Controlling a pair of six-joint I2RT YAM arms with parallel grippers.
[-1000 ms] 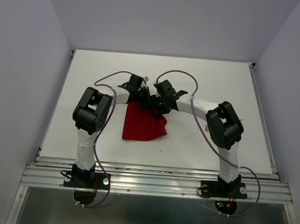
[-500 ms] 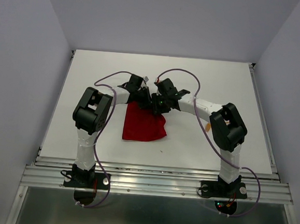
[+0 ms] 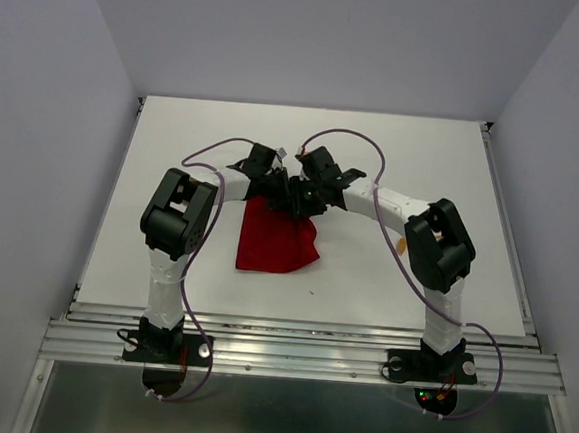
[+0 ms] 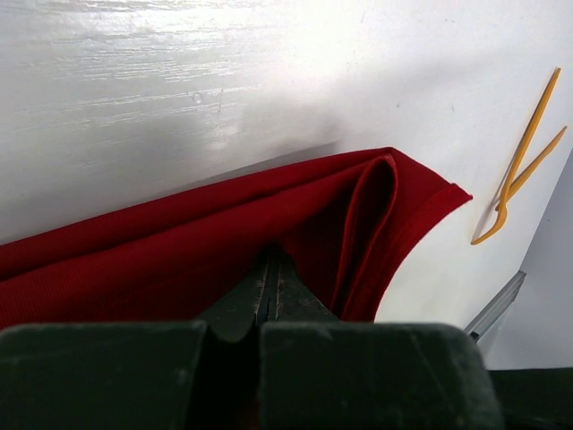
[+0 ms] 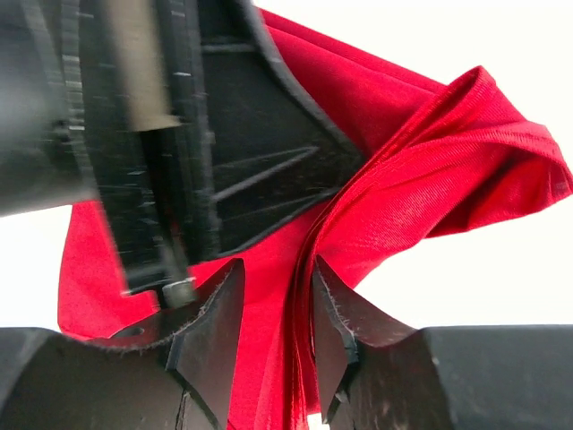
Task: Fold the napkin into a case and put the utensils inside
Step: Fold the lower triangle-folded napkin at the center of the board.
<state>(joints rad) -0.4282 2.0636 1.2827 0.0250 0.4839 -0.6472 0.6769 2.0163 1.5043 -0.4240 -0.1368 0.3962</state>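
Observation:
The red napkin [image 3: 278,244] lies folded over on the white table, its far edge lifted between the two grippers. My left gripper [image 3: 278,190] is shut on a fold of the napkin [image 4: 179,260], pinched right at the fingertips [image 4: 269,269]. My right gripper [image 5: 277,296] stands open around the napkin's layered edge [image 5: 421,152], and the bundled folds lie against its right finger [image 5: 345,313]. The two orange utensils [image 4: 524,157] lie crossed on the table beyond the napkin's corner. From above only a speck of them [image 3: 401,244] shows beside the right arm. No case shape shows.
The left gripper's black body [image 5: 179,134] fills the upper left of the right wrist view, very close to my right fingers. Purple cables [image 3: 351,141] arch over both wrists. Grey walls enclose the table [image 3: 176,127] on three sides.
The right gripper has risen a little. The left gripper holds still on the napkin.

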